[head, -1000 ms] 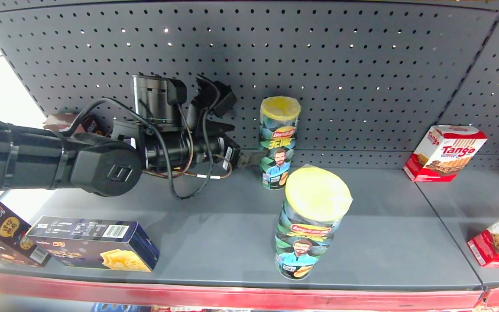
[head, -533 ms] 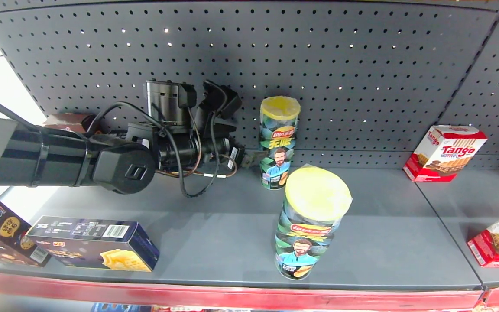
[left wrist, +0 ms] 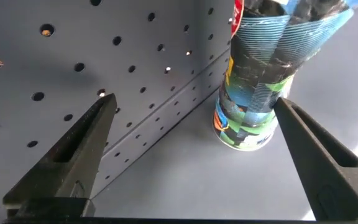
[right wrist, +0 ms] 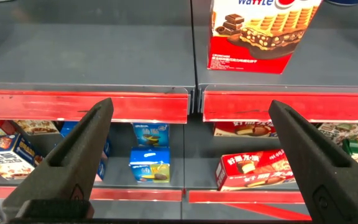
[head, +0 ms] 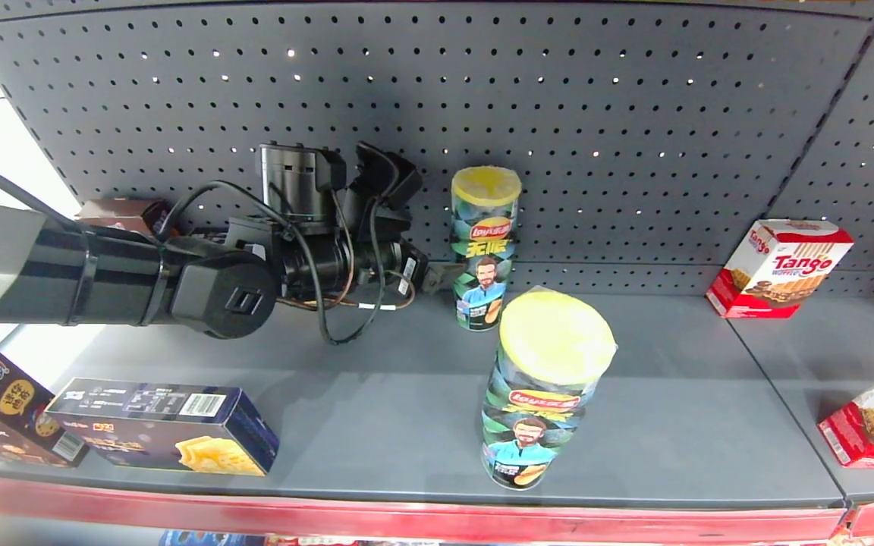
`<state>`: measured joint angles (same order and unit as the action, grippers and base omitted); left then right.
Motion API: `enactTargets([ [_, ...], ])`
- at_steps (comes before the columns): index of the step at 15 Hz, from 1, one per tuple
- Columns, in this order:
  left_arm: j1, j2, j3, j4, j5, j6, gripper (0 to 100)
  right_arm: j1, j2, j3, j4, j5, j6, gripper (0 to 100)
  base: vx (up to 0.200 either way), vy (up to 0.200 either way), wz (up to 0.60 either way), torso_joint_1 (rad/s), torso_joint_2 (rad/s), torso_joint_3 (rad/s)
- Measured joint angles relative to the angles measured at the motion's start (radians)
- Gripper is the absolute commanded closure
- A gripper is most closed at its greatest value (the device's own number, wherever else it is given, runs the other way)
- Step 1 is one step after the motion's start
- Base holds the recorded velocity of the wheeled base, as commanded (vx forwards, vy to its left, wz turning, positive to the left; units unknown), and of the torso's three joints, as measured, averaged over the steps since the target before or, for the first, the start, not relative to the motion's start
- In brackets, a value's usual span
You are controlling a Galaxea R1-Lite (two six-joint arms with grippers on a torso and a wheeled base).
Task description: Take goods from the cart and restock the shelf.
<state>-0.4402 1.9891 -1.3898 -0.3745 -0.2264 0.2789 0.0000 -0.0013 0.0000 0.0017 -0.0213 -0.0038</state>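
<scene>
Left gripper [head: 437,278] was spread wide and holding nothing, just beside the back chips can [head: 485,246], which stood upright on the shelf [head: 376,425] near the pegboard. Looked like the placing step, so next up: back straight out without clipping it or the front can [head: 543,387]. Right gripper [right wrist: 190,106] sat wide open too.

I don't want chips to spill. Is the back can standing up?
Upright: the back can stands on its base on the shelf, yellow lid on top.
</scene>
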Motion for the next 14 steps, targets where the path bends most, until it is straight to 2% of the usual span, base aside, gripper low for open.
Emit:
enactTargets([
  [4, 0.000, 0.014, -0.023, 0.000, 0.008, -0.001, 0, 0.000, 0.000, 0.000, 0.000, 0.000, 0.000, 0, 0.000, 0.000, 0.00, 0.000, 0.00, 0.000],
  [9, 0.003, 0.013, -0.002, -0.005, 0.043, -0.003, 0, 0.000, 0.000, 0.000, 0.000, 0.000, 0.000, 0, 0.000, 0.000, 0.00, 0.000, 0.00, 0.000],
  [11, 0.013, 0.001, 0.024, -0.044, 0.077, 0.007, 0, 0.000, 0.000, 0.000, 0.000, 0.000, 0.000, 0, 0.000, 0.000, 0.00, 0.000, 0.00, 0.000],
  [14, 0.014, -0.032, 0.086, -0.124, 0.149, 0.058, 0, 0.000, 0.000, 0.000, 0.000, 0.000, 0.000, 0, 0.000, 0.000, 0.00, 0.000, 0.00, 0.000],
])
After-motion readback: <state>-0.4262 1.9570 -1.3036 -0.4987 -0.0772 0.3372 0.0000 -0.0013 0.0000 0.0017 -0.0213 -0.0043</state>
